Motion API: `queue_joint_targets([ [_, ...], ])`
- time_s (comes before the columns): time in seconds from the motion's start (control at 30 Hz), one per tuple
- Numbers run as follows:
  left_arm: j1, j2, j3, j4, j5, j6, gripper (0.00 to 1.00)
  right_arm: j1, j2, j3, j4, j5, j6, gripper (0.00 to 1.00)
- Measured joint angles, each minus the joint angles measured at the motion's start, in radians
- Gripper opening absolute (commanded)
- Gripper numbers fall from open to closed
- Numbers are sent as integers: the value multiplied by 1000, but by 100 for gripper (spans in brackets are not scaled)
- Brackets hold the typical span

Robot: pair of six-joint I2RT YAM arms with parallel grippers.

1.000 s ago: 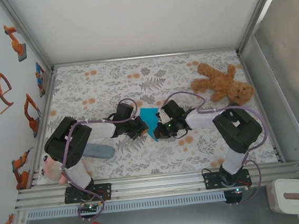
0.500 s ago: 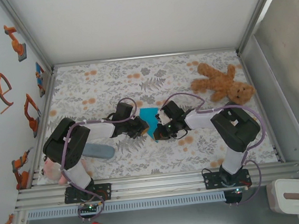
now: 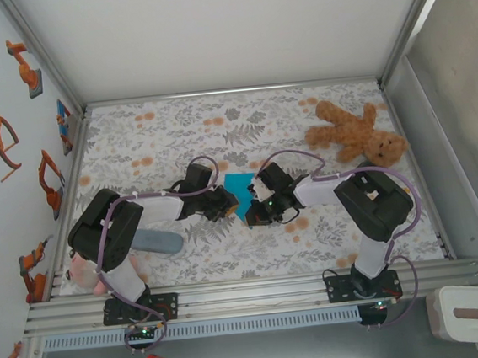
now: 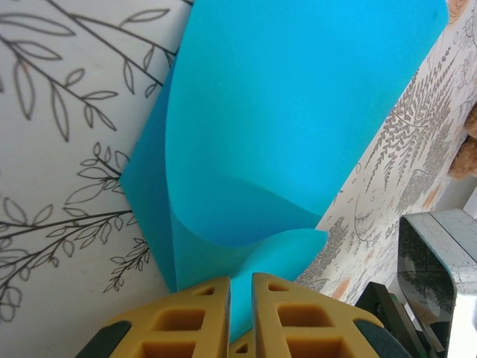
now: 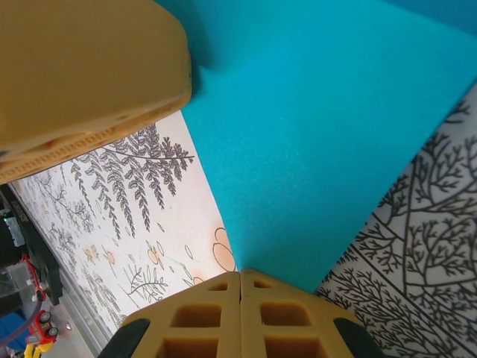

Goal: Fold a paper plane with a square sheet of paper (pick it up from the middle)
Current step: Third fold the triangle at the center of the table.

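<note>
Top external view: square sheet of paper lies between my grippers, partly curled, my left gripper nipping its bent edge, my right gripper closed on a corner; first fold only started, I judge, every dart crease yet to make.

The sheet of paper lies in the middle of the tabletop, about midway between the left and right edges. The left claw sits at the sheet's left side, with a curled-up edge of the paper between its fingers. The right claw sits at the sheet's near corner, just right of it, so the two claws face each other across the paper. A teddy bear lies toward the far right corner, well apart from the paper. An oblong case lies near the left edge, under the left arm. A plush toy sits at the near left corner, beside the case.
</note>
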Motion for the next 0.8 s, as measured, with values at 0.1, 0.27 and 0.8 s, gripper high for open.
queue_joint_targets([
  [0.1, 0, 0, 0, -8, 0, 0, 14, 0, 1, 3, -8, 1, -8, 5],
  [0.27, 0, 10, 0, -13, 0, 1, 14, 3, 1, 8, -23, 2, -17, 5],
  [0.8, 0, 17, 17, -61, -11, 18, 13, 14, -5, 10, -46, 5, -35, 6],
])
